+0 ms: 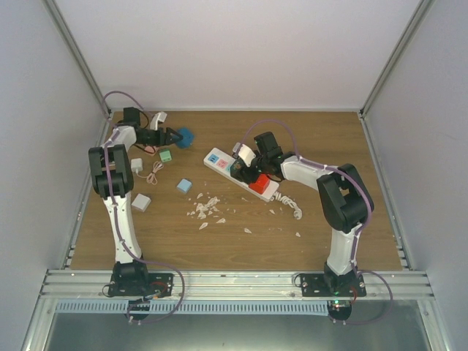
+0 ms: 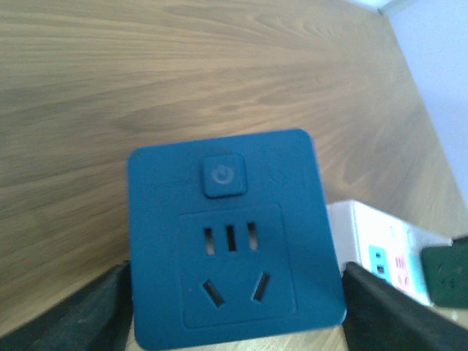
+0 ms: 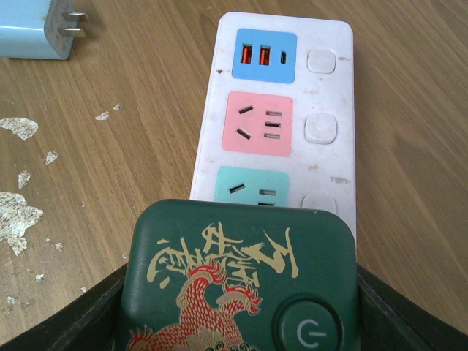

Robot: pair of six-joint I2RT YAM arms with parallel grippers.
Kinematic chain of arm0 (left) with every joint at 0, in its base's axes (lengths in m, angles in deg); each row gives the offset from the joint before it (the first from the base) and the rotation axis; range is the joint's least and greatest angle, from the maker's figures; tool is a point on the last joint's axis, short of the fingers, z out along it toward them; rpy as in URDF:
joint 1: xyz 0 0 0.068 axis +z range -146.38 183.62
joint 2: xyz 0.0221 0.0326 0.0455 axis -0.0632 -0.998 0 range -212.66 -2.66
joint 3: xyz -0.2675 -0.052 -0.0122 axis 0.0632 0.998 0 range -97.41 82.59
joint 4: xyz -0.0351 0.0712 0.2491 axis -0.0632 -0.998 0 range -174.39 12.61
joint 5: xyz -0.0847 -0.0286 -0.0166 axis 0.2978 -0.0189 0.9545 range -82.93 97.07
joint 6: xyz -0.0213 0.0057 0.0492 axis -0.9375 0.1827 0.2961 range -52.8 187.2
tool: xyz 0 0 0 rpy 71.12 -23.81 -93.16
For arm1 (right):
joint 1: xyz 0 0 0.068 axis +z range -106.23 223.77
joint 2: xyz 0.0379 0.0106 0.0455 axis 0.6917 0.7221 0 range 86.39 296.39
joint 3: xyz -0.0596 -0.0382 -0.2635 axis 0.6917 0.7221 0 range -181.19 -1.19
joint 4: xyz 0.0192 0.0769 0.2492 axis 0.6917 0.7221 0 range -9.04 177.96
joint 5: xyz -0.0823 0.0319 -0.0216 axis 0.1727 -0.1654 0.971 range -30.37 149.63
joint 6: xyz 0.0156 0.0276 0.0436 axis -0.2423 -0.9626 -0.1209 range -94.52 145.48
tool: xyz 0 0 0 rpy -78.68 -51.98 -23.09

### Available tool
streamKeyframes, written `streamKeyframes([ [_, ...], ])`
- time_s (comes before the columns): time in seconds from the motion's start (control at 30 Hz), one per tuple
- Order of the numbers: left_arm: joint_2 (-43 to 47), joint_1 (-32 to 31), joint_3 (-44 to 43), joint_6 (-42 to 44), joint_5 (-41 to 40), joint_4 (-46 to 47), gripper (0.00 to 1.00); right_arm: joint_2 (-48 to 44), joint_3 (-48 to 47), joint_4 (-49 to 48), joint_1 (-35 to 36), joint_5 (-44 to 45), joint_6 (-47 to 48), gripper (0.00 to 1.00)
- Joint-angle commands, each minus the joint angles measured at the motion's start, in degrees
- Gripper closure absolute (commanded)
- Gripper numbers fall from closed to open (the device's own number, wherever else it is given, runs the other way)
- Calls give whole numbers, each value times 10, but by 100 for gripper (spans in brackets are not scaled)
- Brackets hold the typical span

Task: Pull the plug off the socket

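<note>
The socket (image 3: pixel 322 95) is a long white power strip with blue, pink and green outlet faces, lying slantwise at mid-table (image 1: pixel 219 161). My right gripper (image 3: pixel 241 311) is shut on a dark green plug (image 3: pixel 241 270) with a gold and red dragon, right over the strip's lower outlets; whether its pins are still seated is hidden. In the top view that gripper (image 1: pixel 246 174) is above the strip's middle. At the back left, my left gripper (image 2: pixel 235 314) flanks a blue cube adapter (image 2: pixel 230 234). Both fingers sit close at its sides, and contact is unclear.
A red plug (image 1: pixel 259 184) sits on the strip's near end, beside the white coiled cord (image 1: pixel 289 201). A light blue charger (image 3: pixel 33 29) lies left of the strip. A green cube (image 1: pixel 165 155), white adapters (image 1: pixel 141 202), a pink cable (image 1: pixel 154 173) and paper flakes (image 1: pixel 206 208) are scattered about.
</note>
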Motion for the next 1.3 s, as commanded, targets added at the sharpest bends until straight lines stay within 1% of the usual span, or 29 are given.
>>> streamKeyframes([
  [0.0, -2, 30, -19, -17, -11, 8, 16, 16, 19, 12, -10, 12, 22, 71],
  [0.1, 15, 33, -19, -12, -50, 9, 8, 12, 19, 11, -10, 10, 22, 70],
  [0.17, 27, 33, -24, -10, -76, 6, 4, 11, 20, 10, -10, 10, 21, 67],
  [0.27, 50, 32, -25, -4, -117, 7, 3, 5, 19, 10, -10, 8, 19, 62],
  [0.4, 98, 22, -7, 35, -152, 3, 2, -8, 14, 12, -9, 5, 15, 50],
  [0.47, 135, 8, 23, 60, -173, 12, 1, -17, 12, 11, -8, 2, 14, 42],
  [0.57, 200, -24, 102, 95, -209, 39, 1, -28, 8, 12, -6, -1, 11, 30],
  [0.67, 258, -64, 172, 112, -240, 70, 1, -41, 0, 14, -4, -5, 10, 19],
  [0.77, 302, -84, 223, 101, -242, 91, 1, -63, 1, 9, -5, -15, 6, 11],
  [0.83, 325, -105, 243, 84, -214, 93, 1, -79, -1, 12, -5, -19, 2, 7],
  [0.9, 341, -128, 259, 80, -207, 90, 1, -93, 0, 21, -5, -22, 1, 4],
  [1.0, 375, -178, 296, 87, -243, 104, 1, -123, 23, 31, -9, -20, 10, 2],
  [1.13, 410, -246, 345, 90, -288, 121, 1, -168, 79, 50, -24, -12, 33, 2],
  [1.27, 415, -305, 366, 78, -322, 134, 1, -214, 136, 58, -40, 0, 53, 1],
])
